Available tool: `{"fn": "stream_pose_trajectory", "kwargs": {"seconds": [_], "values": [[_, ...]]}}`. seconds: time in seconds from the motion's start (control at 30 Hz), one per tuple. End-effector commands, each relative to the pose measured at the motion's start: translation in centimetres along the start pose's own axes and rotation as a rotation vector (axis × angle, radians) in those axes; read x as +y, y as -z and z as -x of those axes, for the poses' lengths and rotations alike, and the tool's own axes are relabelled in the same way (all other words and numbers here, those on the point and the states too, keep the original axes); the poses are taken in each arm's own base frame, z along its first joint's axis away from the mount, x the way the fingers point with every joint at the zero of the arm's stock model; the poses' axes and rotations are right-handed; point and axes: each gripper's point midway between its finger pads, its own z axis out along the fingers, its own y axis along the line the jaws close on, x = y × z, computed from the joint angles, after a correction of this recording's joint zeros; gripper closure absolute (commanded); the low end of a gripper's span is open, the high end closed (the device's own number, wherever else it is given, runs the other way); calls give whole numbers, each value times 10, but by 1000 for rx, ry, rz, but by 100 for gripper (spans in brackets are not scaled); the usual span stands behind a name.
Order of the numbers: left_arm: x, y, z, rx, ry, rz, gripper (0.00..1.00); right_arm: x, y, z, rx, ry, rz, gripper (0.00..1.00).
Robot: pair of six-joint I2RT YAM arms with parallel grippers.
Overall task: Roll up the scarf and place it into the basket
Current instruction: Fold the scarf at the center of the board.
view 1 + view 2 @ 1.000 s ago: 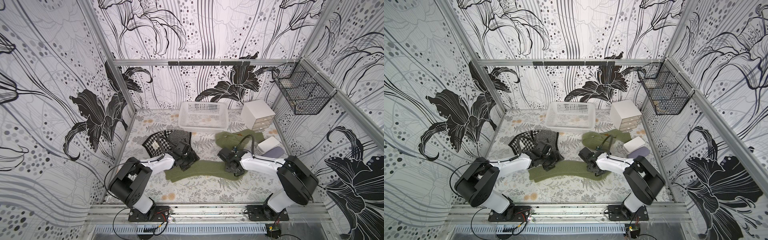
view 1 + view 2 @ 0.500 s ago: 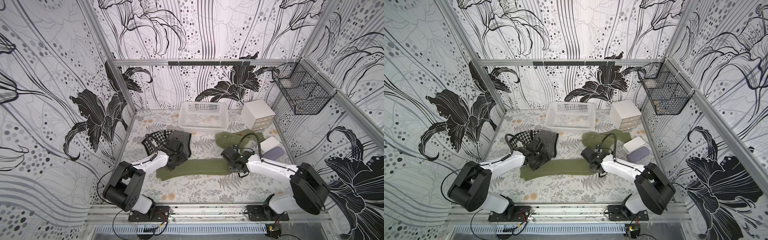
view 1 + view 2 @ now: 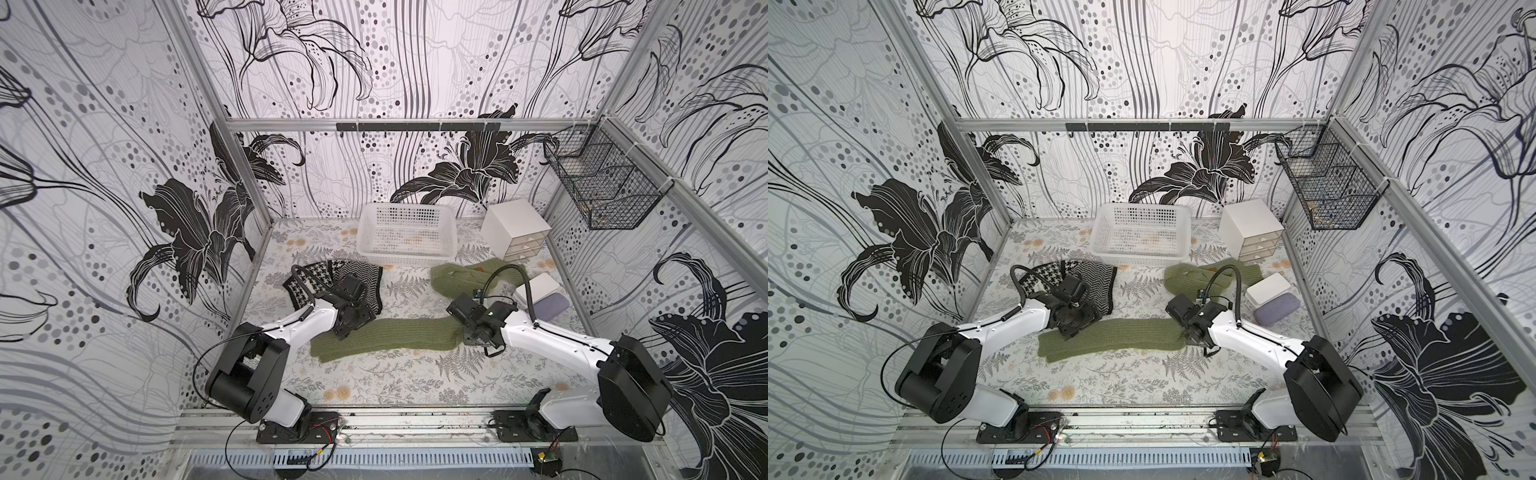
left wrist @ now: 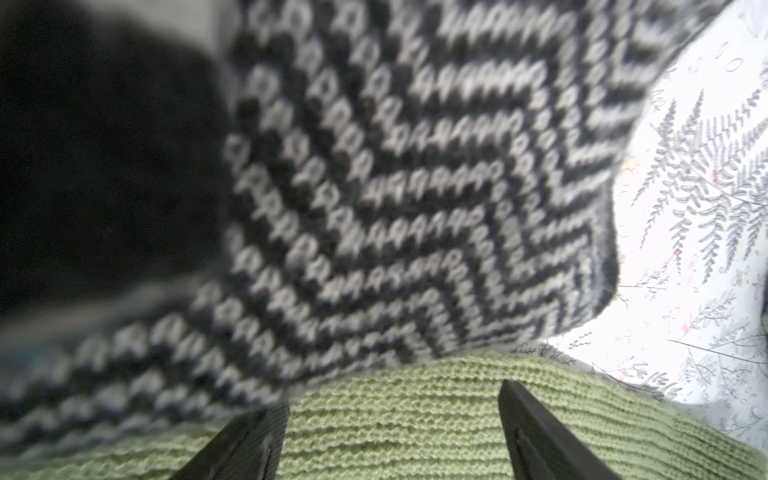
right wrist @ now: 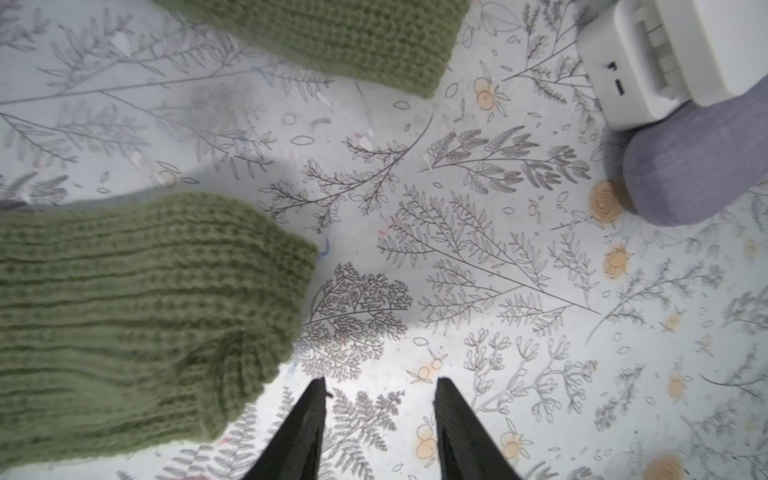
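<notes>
A long green knitted scarf (image 3: 386, 338) (image 3: 1113, 336) lies flat and stretched across the middle of the table. My left gripper (image 3: 347, 328) (image 4: 392, 399) hangs open low over its left part, with green knit (image 4: 395, 436) showing between the wide-apart fingers. Just past the scarf's right end (image 5: 145, 299) is my right gripper (image 3: 478, 338) (image 5: 380, 382), open with only the patterned tabletop between its fingers. At the back stands the white perforated basket (image 3: 409, 257) (image 3: 1142, 258), with no scarf in it.
A black-and-white patterned knit (image 3: 361, 276) (image 4: 395, 187) lies against the scarf's far left edge. A second green knit (image 3: 457, 276) (image 5: 332, 37) lies near the basket. At the right are a white drawer box (image 3: 515, 230), a small white box on a grey-purple roll (image 3: 548, 305) (image 5: 698, 166) and a wall-hung black wire basket (image 3: 602, 191).
The scarf has slid to the left and lies straighter. My left gripper moved left with it. My right gripper was on the scarf's right end and now stands just beyond it.
</notes>
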Motion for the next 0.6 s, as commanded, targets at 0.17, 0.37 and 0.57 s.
{"fn": "stream_pose_trajectory", "kwargs": {"seconds": [0.17, 0.37, 0.57], "values": [[-13, 5, 6, -5, -32, -29, 17, 47, 1, 7, -28, 85, 121, 62], [-17, -1, 3, 13, -29, -45, 16, 58, -5, 2, -2, 148, 82, 62], [-17, -1, 3, 14, -34, -43, 16, 53, -18, 5, 3, 227, -45, 65]]}}
